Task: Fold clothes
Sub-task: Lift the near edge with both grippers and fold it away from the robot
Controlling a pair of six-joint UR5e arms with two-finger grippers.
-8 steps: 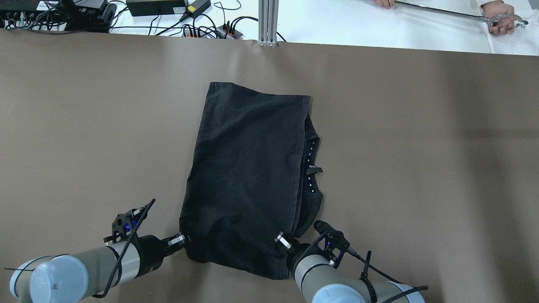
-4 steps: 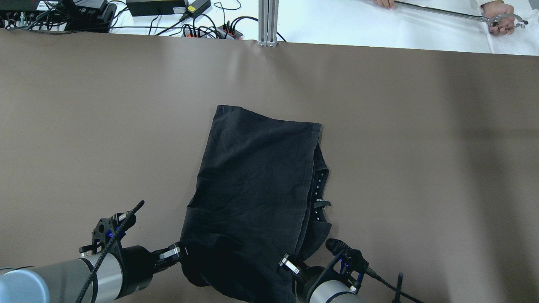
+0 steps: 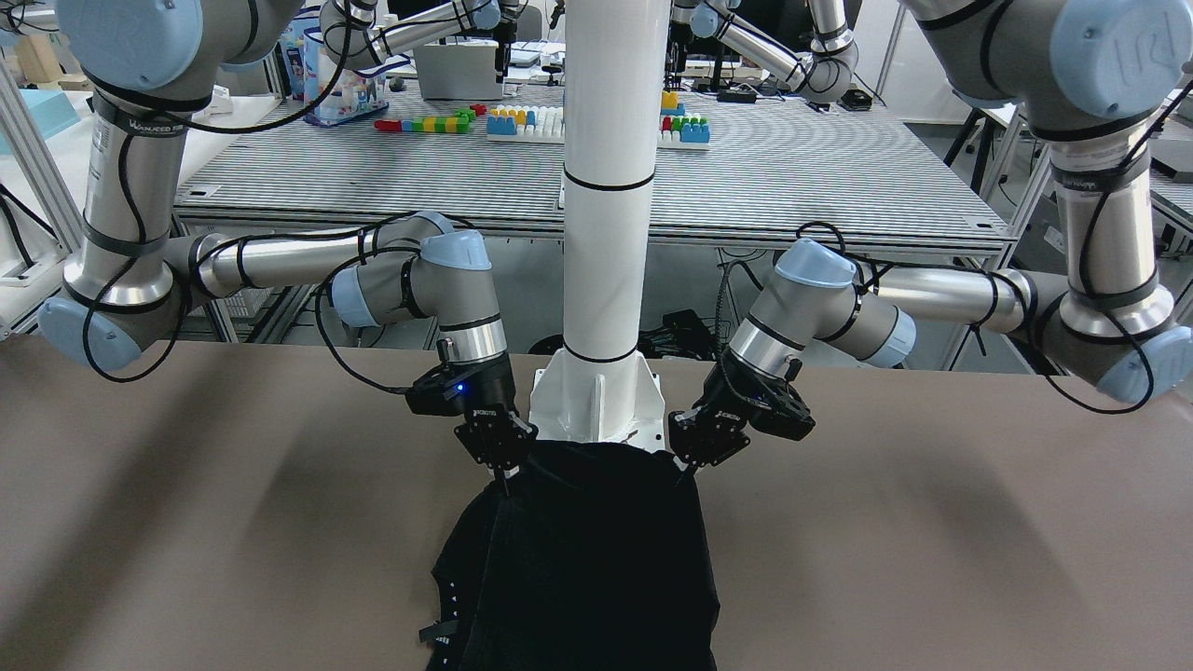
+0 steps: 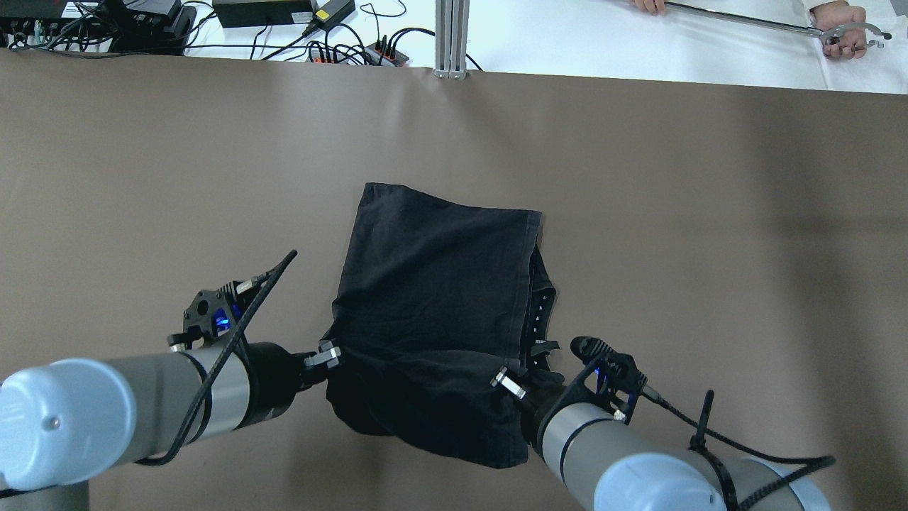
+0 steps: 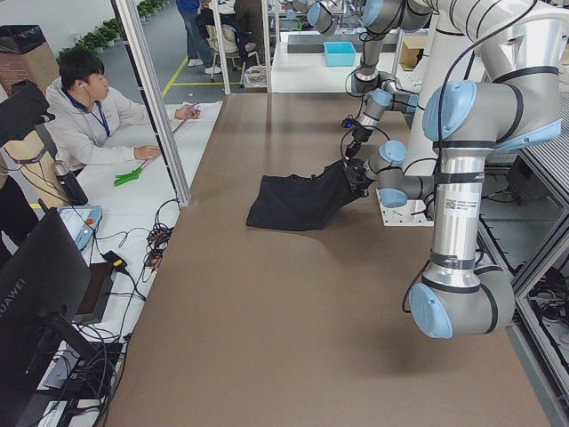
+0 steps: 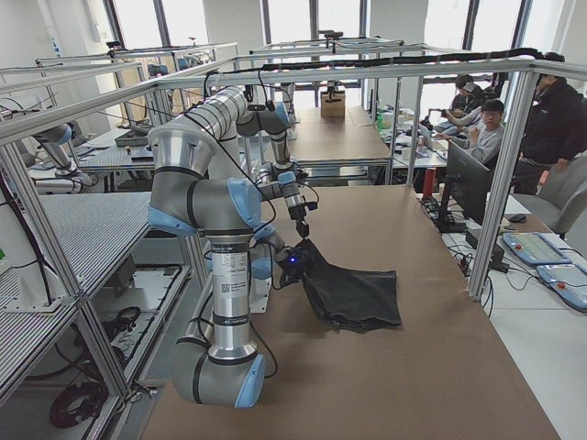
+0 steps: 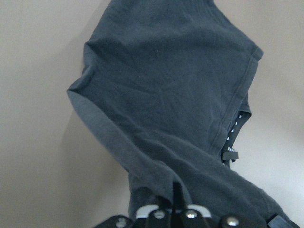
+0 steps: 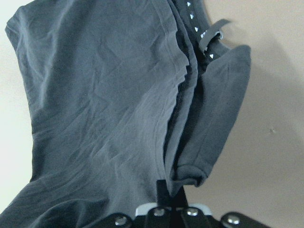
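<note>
Plain black soft-fabric garment point(image 4: 433, 284), roughly rectangular, unprinted, folded double. The far part is laid flat near the middle of the bench point(image 4: 142, 177). The edge towards the robot's side is held raised at both corners and sags between them. Small white marks are exposed along the right side.

White pillar point(image 3: 606, 233) at garment's point(image 3: 587, 559) robot-side edge

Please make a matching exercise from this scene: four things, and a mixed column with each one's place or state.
1. left tool
2. right tool
3. black garment
4. white pillar

A. upright, at the robot's base
B. grips the corner by the dotted band
C. near edge raised, far edge on the table
D. grips the corner away from the band

Pairs: 1-D, 2-B, 3-C, 4-A
</note>
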